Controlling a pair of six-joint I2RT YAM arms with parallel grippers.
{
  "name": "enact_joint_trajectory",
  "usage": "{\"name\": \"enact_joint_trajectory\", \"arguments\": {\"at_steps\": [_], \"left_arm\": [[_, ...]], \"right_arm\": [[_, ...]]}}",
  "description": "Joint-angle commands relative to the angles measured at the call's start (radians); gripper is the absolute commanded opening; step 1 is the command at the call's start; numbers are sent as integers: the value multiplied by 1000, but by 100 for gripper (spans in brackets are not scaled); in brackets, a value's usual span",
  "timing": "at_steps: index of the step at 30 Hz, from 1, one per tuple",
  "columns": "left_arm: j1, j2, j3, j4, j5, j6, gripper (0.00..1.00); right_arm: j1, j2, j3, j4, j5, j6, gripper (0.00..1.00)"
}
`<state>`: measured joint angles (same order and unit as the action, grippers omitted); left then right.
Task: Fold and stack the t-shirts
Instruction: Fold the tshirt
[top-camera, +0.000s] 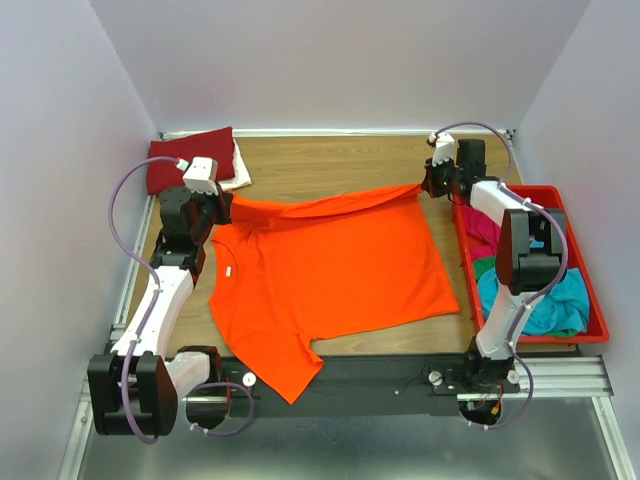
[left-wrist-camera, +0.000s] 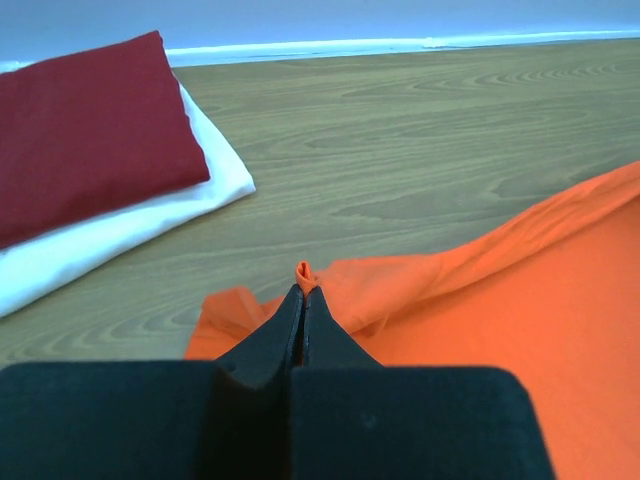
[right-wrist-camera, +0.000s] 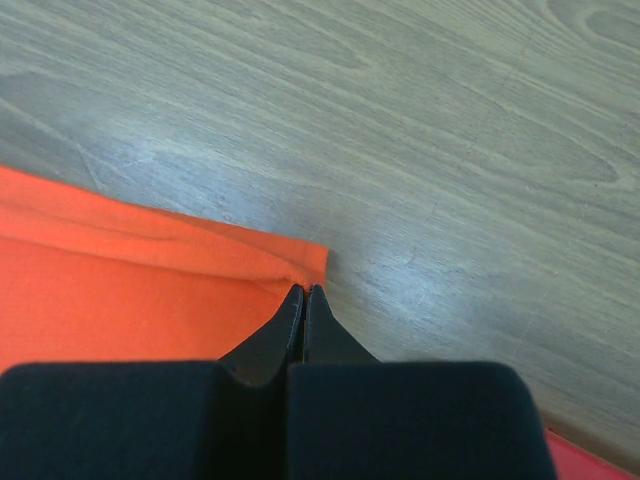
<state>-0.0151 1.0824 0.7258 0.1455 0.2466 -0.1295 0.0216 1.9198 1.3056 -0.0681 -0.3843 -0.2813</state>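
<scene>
A bright orange t-shirt (top-camera: 330, 270) lies spread on the wooden table, its far edge pulled taut between both grippers. My left gripper (top-camera: 222, 205) is shut on the shirt's far left corner; a nub of orange cloth (left-wrist-camera: 305, 272) pokes out between the fingertips. My right gripper (top-camera: 428, 182) is shut on the far right corner (right-wrist-camera: 305, 262). A folded dark red t-shirt (top-camera: 190, 158) lies on a folded white t-shirt (top-camera: 238, 170) at the far left; both also show in the left wrist view, the red one (left-wrist-camera: 85, 130) on the white one (left-wrist-camera: 120, 235).
A rigid red tray (top-camera: 595, 310) at the right edge holds crumpled teal (top-camera: 550, 305) and magenta pink (top-camera: 482, 228) shirts, partly hidden by the right arm. The shirt's near sleeve hangs over the black front rail (top-camera: 400, 378). Walls close in on three sides.
</scene>
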Motion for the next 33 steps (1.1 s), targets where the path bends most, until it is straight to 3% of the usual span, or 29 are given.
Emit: {"name": "enact_joint_trajectory", "arguments": {"at_steps": [1,14,25,33], "left_arm": [[6,-42,-32,-38,-12,-47,0],[6,-76,-77,-118,-26,-137,0],[4,-141,-95,-219,-75,-321,0],[0,-168,-103,-251,-59,-351,0]], "right_arm": [[0,18,-19,10,28,-4,1],[0,15,-29,10,21,-16,1],[0,13,-31,10,24,-21,1],[-2,-5,-52,8,4,-51,1]]}}
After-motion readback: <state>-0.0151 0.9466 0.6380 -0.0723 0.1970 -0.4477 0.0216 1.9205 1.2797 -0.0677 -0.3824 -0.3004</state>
